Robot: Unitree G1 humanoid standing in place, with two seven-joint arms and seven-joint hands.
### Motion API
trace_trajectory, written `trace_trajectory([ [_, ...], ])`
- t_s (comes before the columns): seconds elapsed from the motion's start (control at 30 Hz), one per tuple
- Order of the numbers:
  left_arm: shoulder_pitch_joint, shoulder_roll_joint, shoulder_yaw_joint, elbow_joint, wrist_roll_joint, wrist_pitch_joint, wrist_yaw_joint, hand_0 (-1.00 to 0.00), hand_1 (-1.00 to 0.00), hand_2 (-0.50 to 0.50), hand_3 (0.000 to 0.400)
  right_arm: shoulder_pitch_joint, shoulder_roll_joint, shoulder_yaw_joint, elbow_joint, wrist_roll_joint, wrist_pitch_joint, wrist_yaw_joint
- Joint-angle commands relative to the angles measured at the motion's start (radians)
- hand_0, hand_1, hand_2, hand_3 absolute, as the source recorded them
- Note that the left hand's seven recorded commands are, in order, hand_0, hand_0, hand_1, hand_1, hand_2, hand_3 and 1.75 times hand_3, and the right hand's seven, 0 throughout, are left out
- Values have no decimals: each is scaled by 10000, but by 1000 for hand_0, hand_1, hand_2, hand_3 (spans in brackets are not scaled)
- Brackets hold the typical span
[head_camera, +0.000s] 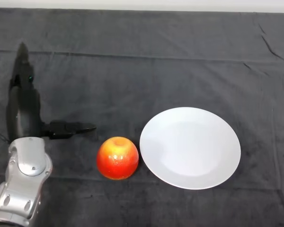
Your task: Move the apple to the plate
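Note:
A red and yellow apple [117, 158] lies on the dark cloth, just left of a white plate [190, 147] and close to its rim. My left hand [24, 113] is to the left of the apple, apart from it. Its fingers point away up the table and its thumb [68, 128] sticks out to the right toward the apple. The hand is open and holds nothing. The plate has nothing on it.
The silver-grey forearm [21, 184] comes in at the lower left. The dark cloth [142, 56] covers the whole table, with a fold line across the back.

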Motion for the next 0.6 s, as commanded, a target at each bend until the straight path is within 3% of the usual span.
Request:
trace_trajectory([
  [0.03, 296, 601, -236, -515, 230, 319, -189, 0, 0, 0, 0, 150, -244, -175, -12, 42, -33, 48],
  [0.2, 429, 601, -719, -1216, 483, 1022, -437, 0, 0, 0, 0, 158, -235, -174, -37, 46, -31, 32],
  [0.6, 280, 521, -1753, -1184, 814, 1664, -890, 0, 0, 0, 0, 169, -224, -175, -68, 57, -23, 10],
])
